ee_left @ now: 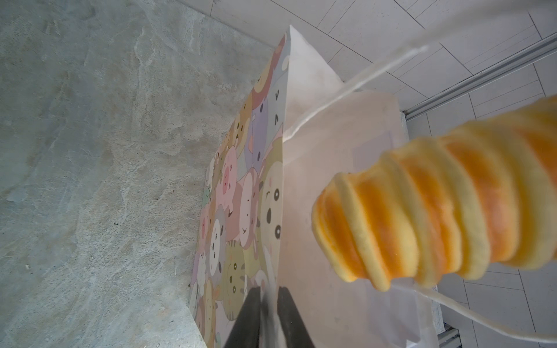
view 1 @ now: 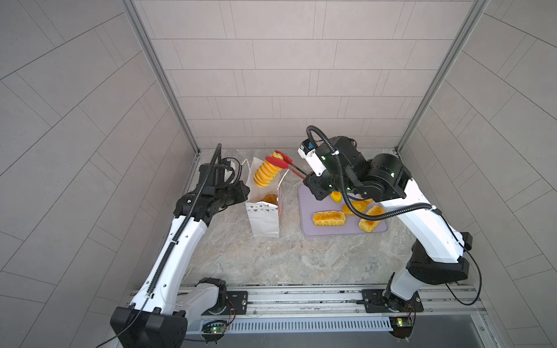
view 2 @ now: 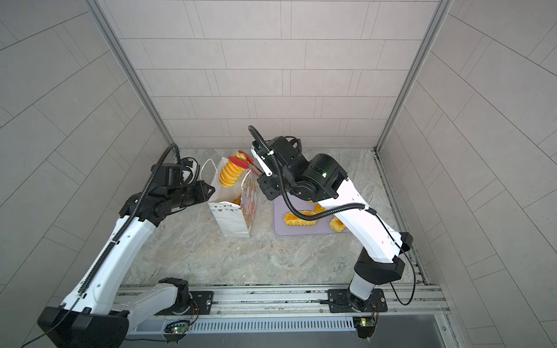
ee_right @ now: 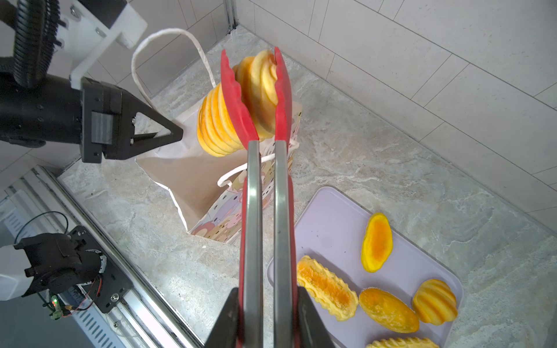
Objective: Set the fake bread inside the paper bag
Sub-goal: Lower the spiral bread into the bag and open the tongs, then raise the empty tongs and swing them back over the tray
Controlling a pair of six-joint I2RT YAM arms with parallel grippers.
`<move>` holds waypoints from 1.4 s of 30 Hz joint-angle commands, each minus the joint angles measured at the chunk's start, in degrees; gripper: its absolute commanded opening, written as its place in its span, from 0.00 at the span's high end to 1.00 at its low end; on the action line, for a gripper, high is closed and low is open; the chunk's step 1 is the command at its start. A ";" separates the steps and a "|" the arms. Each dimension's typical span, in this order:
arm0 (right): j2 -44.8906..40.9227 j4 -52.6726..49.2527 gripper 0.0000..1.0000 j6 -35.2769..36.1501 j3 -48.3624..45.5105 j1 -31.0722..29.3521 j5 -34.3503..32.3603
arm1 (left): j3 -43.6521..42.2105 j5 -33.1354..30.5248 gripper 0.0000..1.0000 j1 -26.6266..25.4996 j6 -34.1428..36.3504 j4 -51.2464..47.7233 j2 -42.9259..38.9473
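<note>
One ridged loaf [view 1: 263, 176] hangs in scalloped tongs [view 1: 278, 162] above the paper bag [view 1: 265, 221].

Stone tabletop [view 1: 271, 256] carries paper bag [view 1: 265, 220], tray [view 1: 331, 232] (lilac).

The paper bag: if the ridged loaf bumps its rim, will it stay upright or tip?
Probably light and easy to tip: the paper bag stands tall on a narrow base. Its thin walls look floppy, bowed at the rim. The left gripper pinching one wall should steady it.
</note>
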State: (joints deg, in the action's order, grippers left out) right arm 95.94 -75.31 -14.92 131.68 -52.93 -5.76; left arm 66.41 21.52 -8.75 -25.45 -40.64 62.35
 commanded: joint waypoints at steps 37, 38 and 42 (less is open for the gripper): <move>-3.26 4.47 0.54 -0.07 0.06 0.13 -6.78 | 0.43 -0.31 0.85 0.22 0.55 -0.40 -0.98; -3.90 4.96 0.54 -0.23 -0.60 0.55 -7.28 | 0.41 -0.34 0.85 0.18 0.52 -0.40 -0.94; -6.88 7.11 0.54 -0.85 -4.22 2.74 -7.96 | 0.40 -0.21 0.85 0.21 0.60 -0.40 -0.99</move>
State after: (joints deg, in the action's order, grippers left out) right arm 93.08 -71.37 -14.61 128.73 -51.53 -10.90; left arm 66.41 21.43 -8.75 -25.45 -40.62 62.35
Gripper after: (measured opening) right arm 0.458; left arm 0.147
